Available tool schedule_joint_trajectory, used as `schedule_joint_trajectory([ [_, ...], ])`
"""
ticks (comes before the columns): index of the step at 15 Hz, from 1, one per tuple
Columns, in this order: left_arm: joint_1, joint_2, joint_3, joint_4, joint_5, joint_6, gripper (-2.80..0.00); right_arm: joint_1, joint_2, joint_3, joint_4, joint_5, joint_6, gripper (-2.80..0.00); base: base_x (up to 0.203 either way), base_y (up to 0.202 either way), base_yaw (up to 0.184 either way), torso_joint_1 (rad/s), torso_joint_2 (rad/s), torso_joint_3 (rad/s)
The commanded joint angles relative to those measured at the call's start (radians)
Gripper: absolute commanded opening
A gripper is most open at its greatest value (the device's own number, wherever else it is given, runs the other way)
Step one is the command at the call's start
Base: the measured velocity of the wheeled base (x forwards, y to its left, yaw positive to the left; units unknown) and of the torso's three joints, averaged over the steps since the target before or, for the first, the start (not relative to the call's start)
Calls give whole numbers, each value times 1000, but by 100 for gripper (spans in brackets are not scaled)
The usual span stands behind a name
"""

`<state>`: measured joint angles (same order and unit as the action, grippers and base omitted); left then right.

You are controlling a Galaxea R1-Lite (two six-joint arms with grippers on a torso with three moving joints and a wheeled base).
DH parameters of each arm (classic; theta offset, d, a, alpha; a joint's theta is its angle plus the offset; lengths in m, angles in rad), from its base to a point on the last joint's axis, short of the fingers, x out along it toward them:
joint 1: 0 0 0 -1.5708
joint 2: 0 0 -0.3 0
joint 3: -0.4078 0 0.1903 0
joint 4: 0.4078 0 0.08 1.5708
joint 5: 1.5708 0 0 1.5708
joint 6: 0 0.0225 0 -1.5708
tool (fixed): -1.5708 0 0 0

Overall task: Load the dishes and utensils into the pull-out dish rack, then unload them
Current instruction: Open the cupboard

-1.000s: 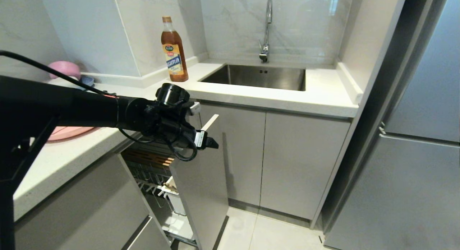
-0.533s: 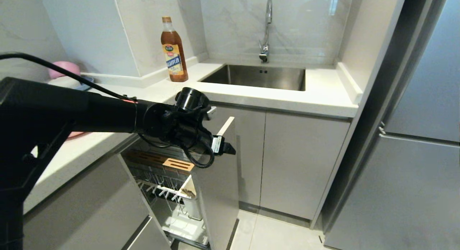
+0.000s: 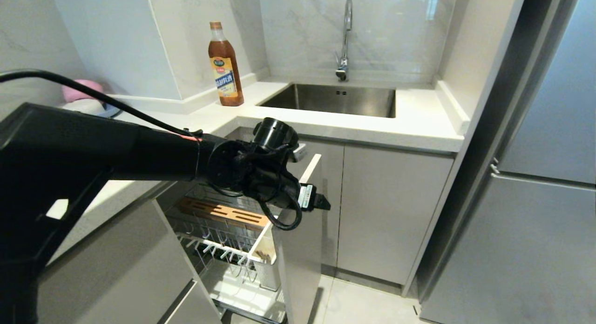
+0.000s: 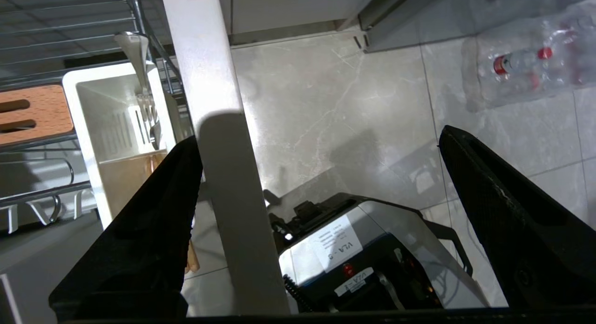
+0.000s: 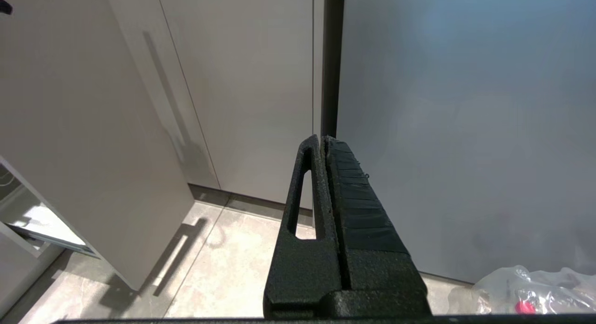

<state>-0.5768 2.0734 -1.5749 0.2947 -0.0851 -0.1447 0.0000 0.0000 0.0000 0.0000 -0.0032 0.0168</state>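
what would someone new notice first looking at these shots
The black left arm sweeps across the foreground, its open left gripper straddling the top edge of the pale grey front panel of the pull-out dish rack, which stands out from the counter. Behind, an amber bottle stands on the white countertop beside the steel sink.

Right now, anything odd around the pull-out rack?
Nothing stands out. The pull-out dish rack is drawn out and sits straight, its front panel between the open left claw fingers. Nothing spilled or damaged.
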Motion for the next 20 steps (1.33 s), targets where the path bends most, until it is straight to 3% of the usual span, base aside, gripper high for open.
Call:
schedule_joint_trajectory([
  [1,-23,2,-1,1,-1,-1,0,0,2,0,0,0,0,-280,0,0,0,0,0,0],
  [8,-98,11,-22,3,-1,-23,0,0,2,0,1,0,0,-280,0,0,0,0,0,0],
  [15,-97,-7,-21,4,9,-23,0,0,2,0,0,0,0,-280,0,0,0,0,0,0],
  [19,-84,-116,-16,6,17,-21,0,0,2,0,0,0,0,-280,0,0,0,0,0,0],
  [20,-77,-170,-9,6,18,-16,-229,0,2,0,0,0,0,-280,0,0,0,0,0,0],
])
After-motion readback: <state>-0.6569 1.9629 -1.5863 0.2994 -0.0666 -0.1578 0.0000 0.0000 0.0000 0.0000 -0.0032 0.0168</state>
